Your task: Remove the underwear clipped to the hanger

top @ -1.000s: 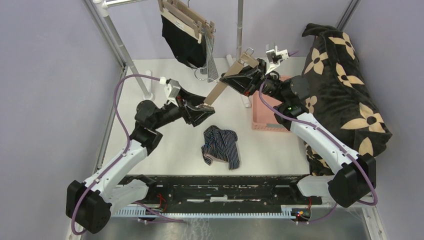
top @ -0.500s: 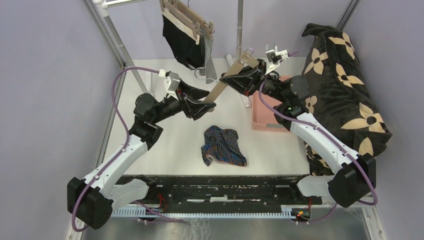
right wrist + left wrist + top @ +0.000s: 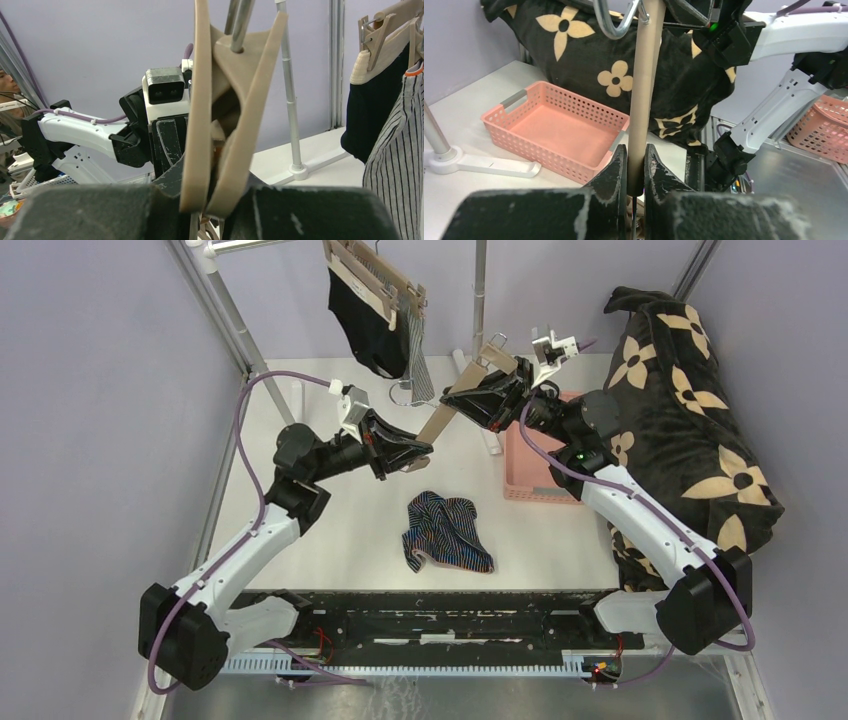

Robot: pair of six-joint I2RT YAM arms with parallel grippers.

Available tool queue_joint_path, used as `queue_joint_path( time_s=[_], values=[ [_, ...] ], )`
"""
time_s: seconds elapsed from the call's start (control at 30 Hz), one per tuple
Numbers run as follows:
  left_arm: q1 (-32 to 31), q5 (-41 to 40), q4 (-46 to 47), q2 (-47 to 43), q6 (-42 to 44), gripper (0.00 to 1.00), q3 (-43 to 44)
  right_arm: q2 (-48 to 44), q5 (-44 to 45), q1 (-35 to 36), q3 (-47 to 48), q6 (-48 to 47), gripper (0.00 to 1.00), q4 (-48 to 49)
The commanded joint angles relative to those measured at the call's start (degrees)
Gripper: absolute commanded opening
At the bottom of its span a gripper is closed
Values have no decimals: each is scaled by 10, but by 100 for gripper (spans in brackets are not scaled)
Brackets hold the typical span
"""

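Observation:
A bare tan hanger (image 3: 455, 405) slants in the air between my two arms. My left gripper (image 3: 415, 452) is shut on its lower end; the left wrist view shows the fingers pinching the tan bar (image 3: 642, 100) at the gripper (image 3: 636, 167). My right gripper (image 3: 482, 392) is shut on the upper part, both tan arms of the hanger (image 3: 200, 100) running between the jaws of the gripper (image 3: 215, 200). The navy striped underwear (image 3: 446, 533) lies loose on the table. The black underwear (image 3: 365, 325) and the grey-striped underwear (image 3: 421, 358) hang clipped on hangers at the rail.
A pink basket (image 3: 528, 468) sits on the table right of the hanger. The black flowered blanket (image 3: 685, 400) fills the right side. A rack pole (image 3: 480, 290) and its white foot (image 3: 492, 443) stand behind the hanger.
My left gripper has risen a little along the hanger's lower end and closed on it. The right arm and hanger have stayed still. The navy underwear on the table has spread slightly.

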Motion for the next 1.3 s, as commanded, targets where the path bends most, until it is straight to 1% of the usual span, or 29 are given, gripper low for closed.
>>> queue_joint_path(
  time_s=[0.0, 0.1, 0.27, 0.33, 0.4, 0.43, 0.53, 0.6, 0.67, 0.7, 0.77, 0.83, 0.97, 1.07, 1.17, 1.27],
  values=[
    [-1, -2, 32, 14, -22, 3, 34, -6, 4, 1, 30, -4, 1, 32],
    [-1, 25, 25, 28, -28, 3, 55, -4, 2, 2, 35, -7, 1, 27],
    [0, 19, -24, 33, -40, 3, 92, -10, 2, 2, 37, -31, 1, -4],
    [-1, 1, -63, 25, -33, 3, 104, -18, 6, 2, 35, -48, 15, -22],
    [-1, -13, -85, 6, -25, 3, 108, -28, 15, 2, 31, -63, 25, -37],
    [-1, -24, -98, -5, -21, 3, 108, -32, 23, 2, 27, -71, 33, -47],
    [-1, -51, -142, -35, 2, 3, 115, -38, 37, 2, 20, -88, 48, -56],
    [-1, -68, -182, -53, 18, 3, 126, -39, 48, 3, 17, -90, 58, -60],
    [-1, -94, -244, -69, 35, 3, 144, -39, 56, 3, 16, -91, 73, -65],
    [-1, -116, -279, -78, 46, 3, 156, -39, 59, 3, 15, -92, 75, -68],
    [-1, -174, -359, -97, 66, 3, 179, -41, 67, 2, 14, -102, 78, -79],
    [-1, -254, -433, -115, 79, 3, 203, -43, 74, 3, 19, -123, 78, -114],
    [-1, -423, -585, -134, 91, 3, 289, -39, 93, 4, 51, -198, 77, -269],
    [0, -541, -691, -140, 77, 3, 348, -34, 115, 9, 61, -256, 76, -383],
    [-1, -618, -768, -140, 64, 3, 389, -34, 166, 24, 51, -309, 72, -467],
    [-1, -678, -829, -133, 37, 3, 423, -33, 240, 52, 32, -349, 70, -534]
  ],
)
